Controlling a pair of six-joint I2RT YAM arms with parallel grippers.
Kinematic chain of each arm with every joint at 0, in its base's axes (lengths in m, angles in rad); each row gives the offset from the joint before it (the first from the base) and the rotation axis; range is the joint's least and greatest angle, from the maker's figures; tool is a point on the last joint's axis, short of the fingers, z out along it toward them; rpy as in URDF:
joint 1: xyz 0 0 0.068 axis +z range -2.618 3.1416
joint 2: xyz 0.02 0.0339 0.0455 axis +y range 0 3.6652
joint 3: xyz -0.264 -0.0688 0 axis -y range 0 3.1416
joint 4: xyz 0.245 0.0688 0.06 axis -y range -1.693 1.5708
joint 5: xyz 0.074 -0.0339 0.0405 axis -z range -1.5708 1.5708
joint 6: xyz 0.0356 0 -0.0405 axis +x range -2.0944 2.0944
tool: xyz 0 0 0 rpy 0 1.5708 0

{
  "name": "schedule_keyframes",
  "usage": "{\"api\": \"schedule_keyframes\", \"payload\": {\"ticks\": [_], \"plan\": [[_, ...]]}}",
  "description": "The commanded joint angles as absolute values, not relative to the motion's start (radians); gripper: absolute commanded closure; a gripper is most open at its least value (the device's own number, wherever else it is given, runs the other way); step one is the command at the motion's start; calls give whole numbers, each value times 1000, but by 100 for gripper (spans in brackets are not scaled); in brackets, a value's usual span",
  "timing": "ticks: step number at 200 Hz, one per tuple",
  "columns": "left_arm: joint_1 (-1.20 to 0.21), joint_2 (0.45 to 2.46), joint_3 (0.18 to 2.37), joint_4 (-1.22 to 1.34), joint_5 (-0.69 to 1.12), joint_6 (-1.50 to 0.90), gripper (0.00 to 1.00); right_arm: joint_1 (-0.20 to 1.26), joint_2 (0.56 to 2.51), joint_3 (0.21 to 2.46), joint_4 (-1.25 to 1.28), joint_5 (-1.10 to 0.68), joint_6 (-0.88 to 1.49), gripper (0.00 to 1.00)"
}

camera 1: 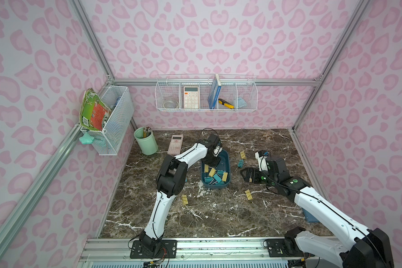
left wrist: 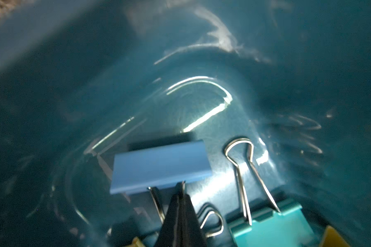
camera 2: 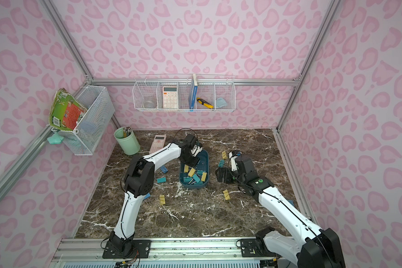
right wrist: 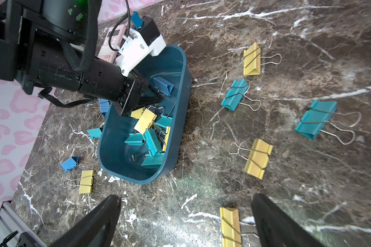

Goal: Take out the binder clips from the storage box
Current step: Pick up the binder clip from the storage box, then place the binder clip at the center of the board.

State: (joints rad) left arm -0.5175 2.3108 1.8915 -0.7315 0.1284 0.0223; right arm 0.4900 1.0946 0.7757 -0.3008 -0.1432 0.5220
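We find the left pincer (left wrist: 181,192) clenched on the wire handle of a blue binder clip (left wrist: 159,166), down inside the storage box (right wrist: 116,149). The right pincer (right wrist: 186,196) is released, hovering over the tabletop (right wrist: 319,181). A yellow binder clip (right wrist: 230,226) lies below it, between its fingers. Beyond the left pincer sits a pink calculator (right wrist: 110,46); we cannot read its keys.

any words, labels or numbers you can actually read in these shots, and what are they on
Nothing is readable.
Green and red booklet in the white mesh basket: print and barcode too small.
Cream calculator in the white wire rack: key marks too small.
Pink calculator on the marble table: keys blurred.
Upright blue book: cover blurred.
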Motion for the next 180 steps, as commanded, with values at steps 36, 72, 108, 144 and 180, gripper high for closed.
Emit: {"api": "schedule_keyframes", "payload": {"ticks": [36, 72, 108, 144, 180], "plan": [[-515, 2166, 1864, -712, 107, -67, 100, 491, 1088, 782, -277, -144, 524, 1], [-515, 2070, 1816, -701, 63, -103, 100, 497, 1101, 799, -261, -153, 516, 1], [-512, 1948, 1713, -690, -22, -167, 100, 532, 1139, 827, -241, -152, 497, 1], [-503, 1820, 1553, -738, -150, -266, 100, 588, 1205, 869, -220, -151, 482, 1], [-455, 1673, 1334, -756, -207, -349, 100, 627, 1269, 906, -196, -162, 470, 1]]}}
